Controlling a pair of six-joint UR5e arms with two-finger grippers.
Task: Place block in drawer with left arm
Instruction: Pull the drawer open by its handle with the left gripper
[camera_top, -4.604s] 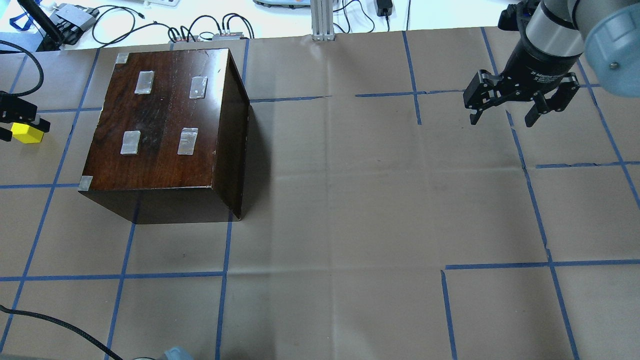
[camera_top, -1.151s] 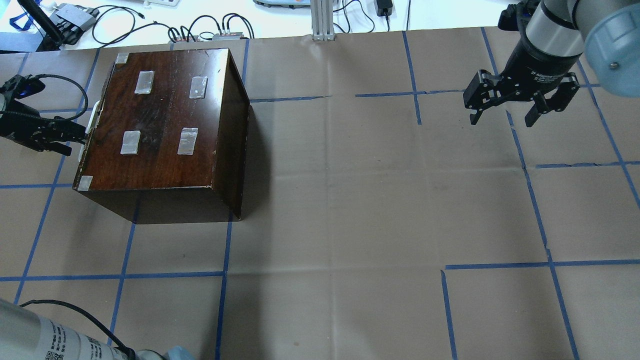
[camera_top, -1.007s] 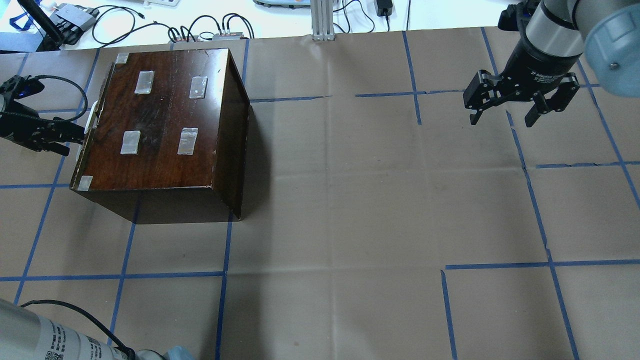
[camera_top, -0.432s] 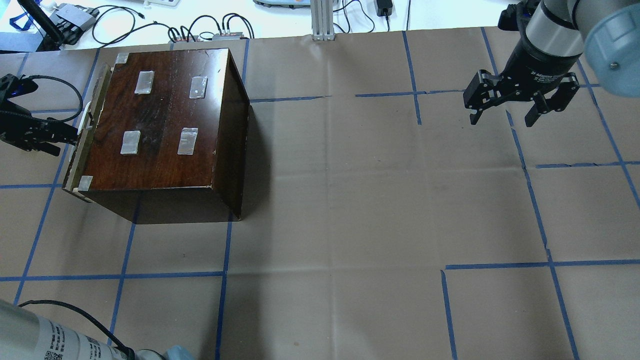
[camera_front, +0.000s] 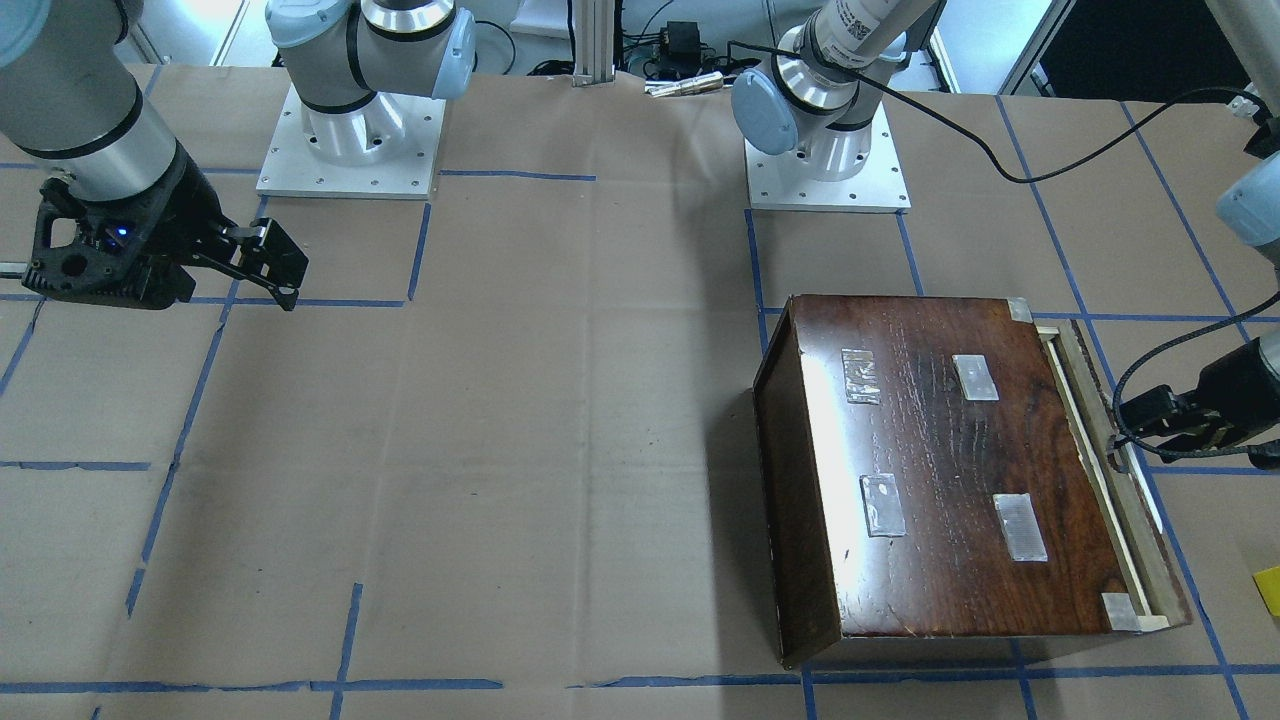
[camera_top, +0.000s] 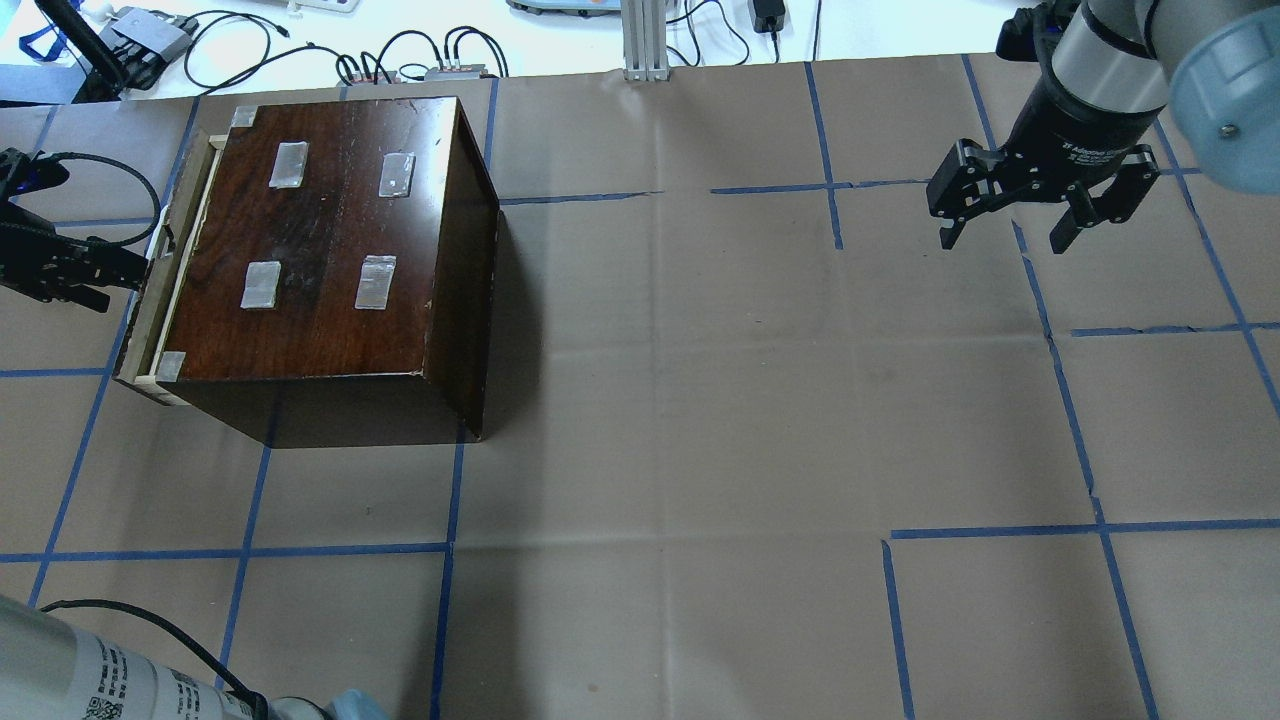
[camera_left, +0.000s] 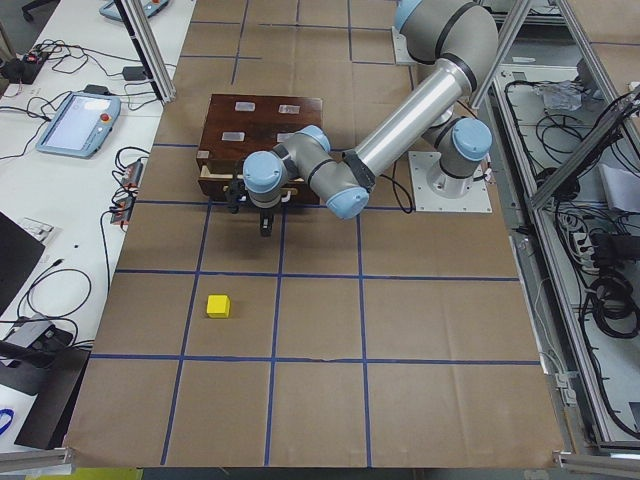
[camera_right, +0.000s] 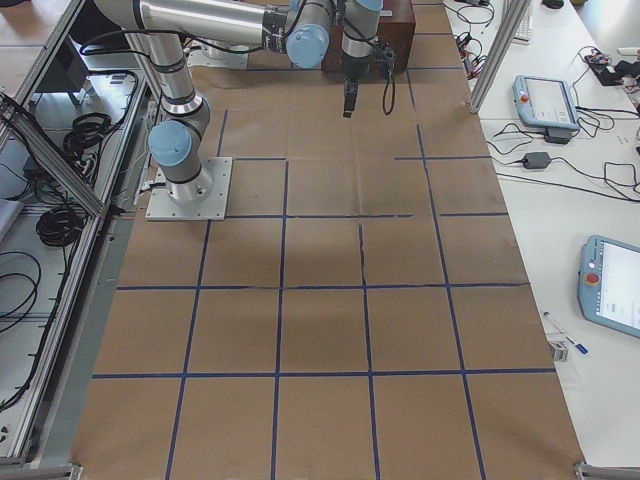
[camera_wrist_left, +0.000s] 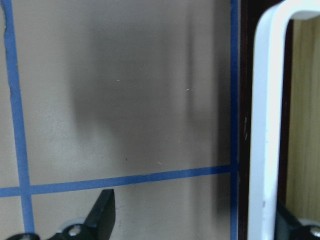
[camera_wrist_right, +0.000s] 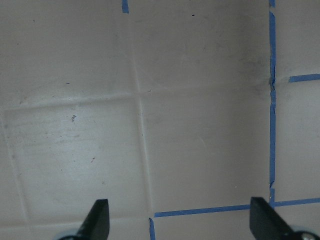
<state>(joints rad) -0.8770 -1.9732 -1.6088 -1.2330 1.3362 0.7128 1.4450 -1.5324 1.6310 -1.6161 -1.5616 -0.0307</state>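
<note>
While looking along the counter (camera_left: 300, 330) from the left-side camera, finds the block (camera_left: 218, 306) lying alone at lower left, well apart from the drawer (camera_top: 155, 320). Catches it again as a yellow sliver at the right edge of the front-facing frame. Shows the drawer standing partly out of the dark wooden box (camera_top: 320, 240), pale wood exposed at upper left overhead. Puts the left tool (camera_top: 118, 275) at the drawer's front, fingers (camera_wrist_left: 104, 212) spread apart, white handle (camera_wrist_left: 265, 125) just inside the one at the wrist frame's right. Has the right tool (camera_top: 1005, 238) hanging at upper right overhead, likewise spread wide, well apart from the box.
</note>
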